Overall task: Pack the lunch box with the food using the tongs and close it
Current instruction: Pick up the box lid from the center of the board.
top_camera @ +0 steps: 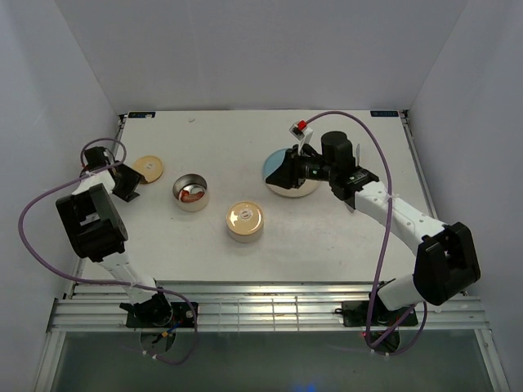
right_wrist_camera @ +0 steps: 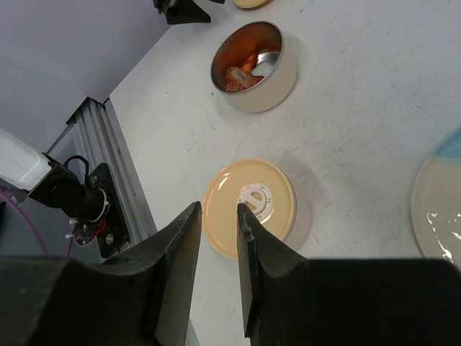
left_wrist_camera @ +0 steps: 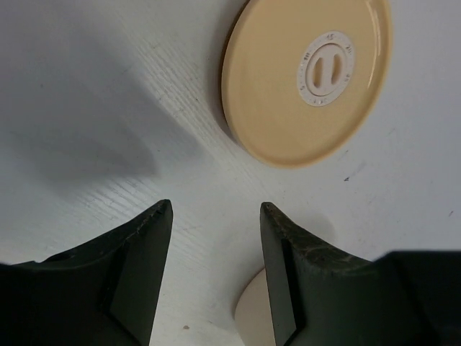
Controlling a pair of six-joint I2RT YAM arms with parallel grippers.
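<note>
The left gripper (left_wrist_camera: 216, 209) hung open over the desk (top_camera: 343, 245) at its left side, with nothing between its jaws. Just beyond its fingertips a loose light-wood lid (left_wrist_camera: 288, 86) lay flat on the desk. To the right of that lid stood the open steel tin (top_camera: 190, 194), upright, with orange-red and pale food (right_wrist_camera: 241, 72) inside. The second tin (top_camera: 245, 221) stood nearer the arms and a little further right, apart from the first, with its wooden lid (right_wrist_camera: 277, 216) on top. The right gripper (right_wrist_camera: 218, 210) hovered over the cream-and-blue plate (right_wrist_camera: 432, 194) at the right of the desk. Its jaws were only narrowly parted, and the wrist view showed nothing held between them. Both tins stood apart from the plate.
</note>
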